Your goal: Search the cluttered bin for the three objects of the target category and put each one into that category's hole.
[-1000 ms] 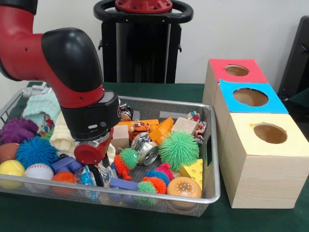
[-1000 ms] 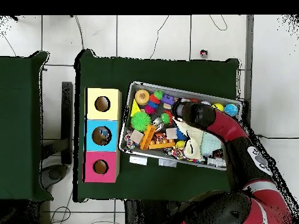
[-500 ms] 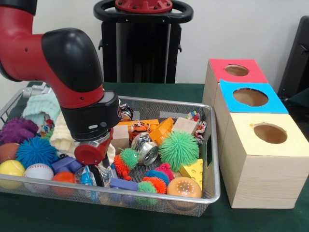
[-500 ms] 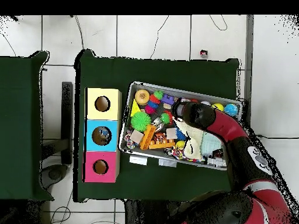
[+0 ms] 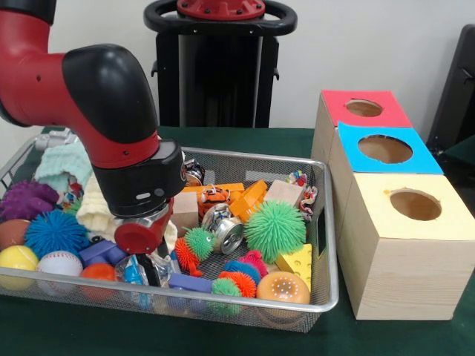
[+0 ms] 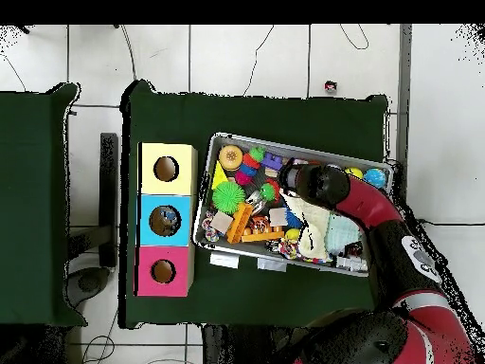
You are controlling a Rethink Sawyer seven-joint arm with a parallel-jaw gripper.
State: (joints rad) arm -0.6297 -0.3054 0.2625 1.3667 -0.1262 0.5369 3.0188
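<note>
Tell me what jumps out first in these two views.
The bulky red and black arm fills the front view's left, its gripper sunk among toys in the wire bin. Right of the bin stands a wooden box row with red, blue and yellow tops. A big green spiky ball sits mid-bin.

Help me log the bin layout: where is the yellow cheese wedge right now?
In the front view the cheese wedge lies in the wire bin's near right corner, just below the big green spiky ball and beside the orange dotted ball.

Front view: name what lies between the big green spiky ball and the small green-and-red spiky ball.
In the front view, a shiny metal can on its side lies between the big green spiky ball and the small green-and-red spiky ball.
</note>
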